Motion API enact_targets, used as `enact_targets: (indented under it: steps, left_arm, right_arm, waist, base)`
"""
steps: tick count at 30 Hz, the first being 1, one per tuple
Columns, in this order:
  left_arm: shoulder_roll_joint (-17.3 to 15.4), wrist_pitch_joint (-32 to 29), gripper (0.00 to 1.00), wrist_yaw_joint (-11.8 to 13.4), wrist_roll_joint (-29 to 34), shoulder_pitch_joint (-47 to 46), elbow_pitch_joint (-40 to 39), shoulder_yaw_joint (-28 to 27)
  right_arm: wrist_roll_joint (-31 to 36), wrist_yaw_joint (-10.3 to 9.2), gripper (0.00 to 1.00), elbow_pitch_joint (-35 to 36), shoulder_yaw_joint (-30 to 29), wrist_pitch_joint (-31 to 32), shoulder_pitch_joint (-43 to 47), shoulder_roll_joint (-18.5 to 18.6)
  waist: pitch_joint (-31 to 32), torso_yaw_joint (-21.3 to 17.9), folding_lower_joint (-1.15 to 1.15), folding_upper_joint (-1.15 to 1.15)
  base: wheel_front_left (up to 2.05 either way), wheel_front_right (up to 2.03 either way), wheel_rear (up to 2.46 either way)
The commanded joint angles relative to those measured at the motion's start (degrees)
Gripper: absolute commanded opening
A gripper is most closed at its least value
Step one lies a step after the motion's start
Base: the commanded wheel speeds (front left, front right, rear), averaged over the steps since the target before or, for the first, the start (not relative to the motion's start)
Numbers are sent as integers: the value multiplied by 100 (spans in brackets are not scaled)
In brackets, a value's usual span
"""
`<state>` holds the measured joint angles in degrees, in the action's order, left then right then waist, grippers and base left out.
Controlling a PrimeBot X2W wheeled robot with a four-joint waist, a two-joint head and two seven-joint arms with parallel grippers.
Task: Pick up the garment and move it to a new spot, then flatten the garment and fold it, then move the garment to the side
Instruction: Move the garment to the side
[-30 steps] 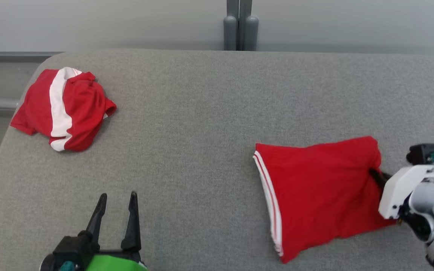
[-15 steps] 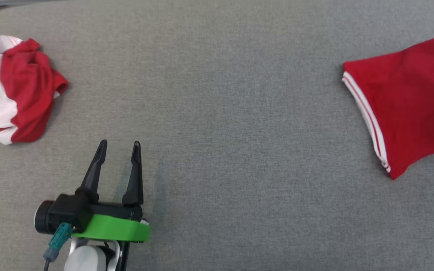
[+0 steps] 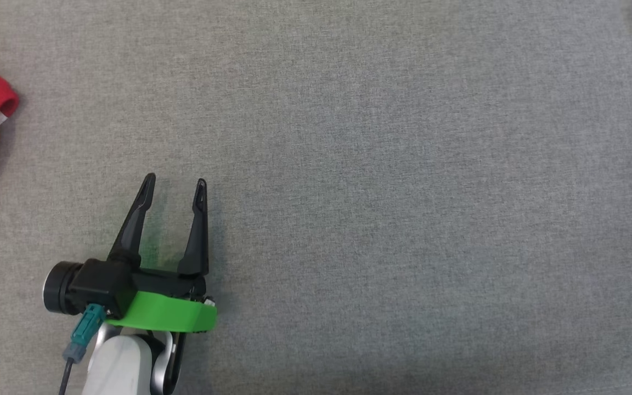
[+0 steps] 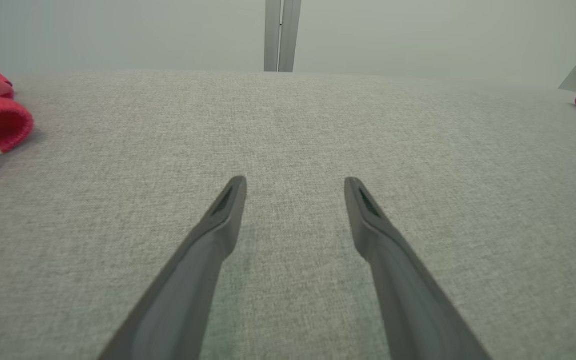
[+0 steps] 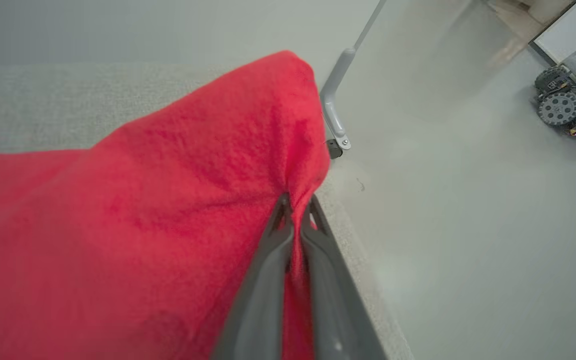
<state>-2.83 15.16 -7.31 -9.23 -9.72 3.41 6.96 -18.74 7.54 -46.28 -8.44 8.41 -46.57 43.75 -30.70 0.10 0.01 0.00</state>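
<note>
While the left gripper (image 3: pixel 176 179) gaped over the grey woven table (image 3: pixel 376 192), the right gripper (image 5: pixel 298 200) clamped the fuzzy red garment (image 5: pixel 143 225).

No readable text, label, brand or number stands on the red garment (image 5: pixel 143 225) or the grey table (image 3: pixel 349 219).
</note>
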Motion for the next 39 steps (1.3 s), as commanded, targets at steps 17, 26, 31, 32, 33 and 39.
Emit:
enact_targets:
  steps: [17, 26, 31, 32, 33, 39]
  left_arm:
    - [-17, -3, 100, -10, -345, 895, 249, -355]
    - [-17, -3, 100, 121, -336, 1564, 414, -747]
    - [-15, -3, 100, 92, -291, 1716, 506, -841]
    - [-16, -3, 100, 85, -277, 1740, 538, -845]
    - [-16, -3, 100, 80, -276, 1766, 588, -851]
    - [-15, -3, 100, 26, -307, 1828, 712, -947]
  right_arm:
    - [1296, -9, 100, 502, 73, -1883, 716, -1118]
    - [1198, -9, 100, 2022, 101, -2361, 2871, -2504]
    - [1218, -9, 100, 2967, 77, -2358, 4006, -3248]
    - [1211, -9, 100, 3098, 110, -2358, 4162, -3379]
    - [1232, -8, 100, 3250, 139, -2358, 4317, -3506]
    - [1333, -9, 100, 3479, 248, -2360, 4940, -3904]
  waist:
    - [1748, -57, -1, 0]
    - [2851, 15, -1, 0]
    - [3048, 108, -1, 0]
    - [3057, 118, -1, 0]
    - [3064, 113, -1, 0]
    - [3130, 37, -1, 0]
  base:
    - [0, 0, 0]
    - [0, 0, 0]
    - [0, 0, 0]
    - [0, 0, 0]
    - [0, 0, 0]
    - [0, 0, 0]
